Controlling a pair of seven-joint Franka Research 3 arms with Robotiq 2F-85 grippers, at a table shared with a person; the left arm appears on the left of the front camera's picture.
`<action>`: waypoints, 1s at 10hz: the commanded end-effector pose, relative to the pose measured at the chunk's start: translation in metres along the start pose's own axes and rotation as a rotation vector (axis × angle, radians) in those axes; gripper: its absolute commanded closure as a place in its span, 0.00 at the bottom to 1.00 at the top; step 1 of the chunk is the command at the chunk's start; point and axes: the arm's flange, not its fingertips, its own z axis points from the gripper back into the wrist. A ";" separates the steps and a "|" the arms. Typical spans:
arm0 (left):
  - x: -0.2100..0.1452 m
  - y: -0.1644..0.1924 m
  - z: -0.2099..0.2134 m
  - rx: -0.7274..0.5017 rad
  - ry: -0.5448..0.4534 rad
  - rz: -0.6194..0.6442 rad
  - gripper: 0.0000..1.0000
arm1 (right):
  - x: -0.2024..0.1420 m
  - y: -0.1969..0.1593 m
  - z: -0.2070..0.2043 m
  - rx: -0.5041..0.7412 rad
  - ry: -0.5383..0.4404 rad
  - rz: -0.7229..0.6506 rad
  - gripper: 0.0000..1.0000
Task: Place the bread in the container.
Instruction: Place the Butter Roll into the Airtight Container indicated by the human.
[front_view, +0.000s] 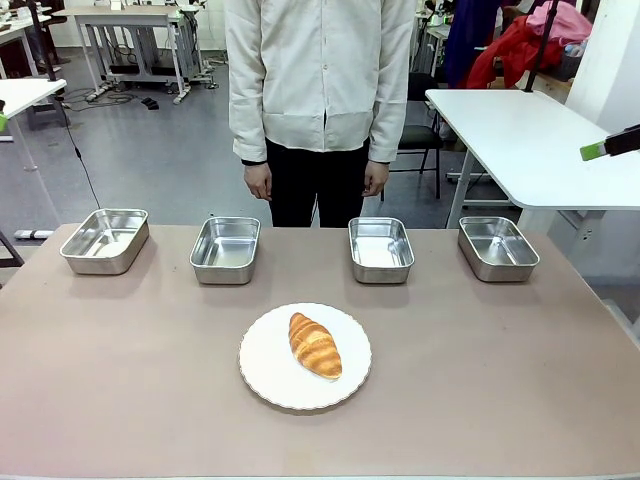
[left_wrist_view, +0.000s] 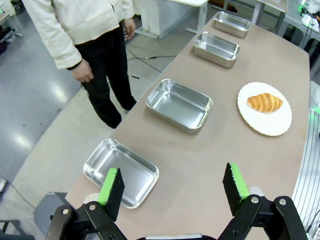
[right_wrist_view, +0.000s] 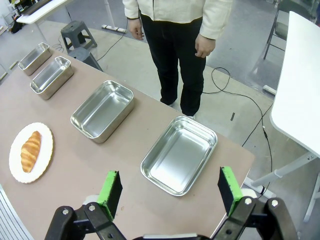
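My left pincer (left_wrist_view: 173, 176) is spread wide, its green pads (left_wrist_view: 109, 185) well apart and nothing between them. It hangs above the left end of a tan table (left_wrist_view: 210, 150). My right pincer (right_wrist_view: 169, 176) is spread just as wide, also gripping nothing, above the table's right end. In the front view its green tip enters at 3 o'clock, raised off the table.

The bread (front_view: 315, 345), a glossy golden-brown croissant, lies on a round white plate (front_view: 268, 385). The plate sits mid-table, toward my edge at 6 o'clock. The croissant's length runs from 11 to 5 o'clock, and it is well apart from both pincers.

Four empty steel pans stand in a row along the far edge. Seen from the bread, the far-left container (front_view: 104, 240) is at 10 o'clock, the inner-left container (front_view: 225, 250) at about 11, the inner-right container (front_view: 381, 249) at 1, and the far-right container (front_view: 498, 248) at 2.

A person (front_view: 320, 80) in a pale jacket and dark trousers stands at 12 o'clock, behind the row, arms hanging at the sides.
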 end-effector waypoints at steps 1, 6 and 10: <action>0.002 0.000 0.001 -0.001 -0.004 -0.004 0.00 | 0.000 -0.001 -0.001 0.007 -0.017 -0.002 0.00; 0.002 0.000 0.001 -0.001 -0.004 -0.004 0.00 | 0.000 -0.001 -0.001 0.007 -0.017 -0.002 0.00; 0.002 0.000 0.001 -0.001 -0.004 -0.004 0.00 | 0.000 -0.001 -0.001 0.007 -0.017 -0.002 0.00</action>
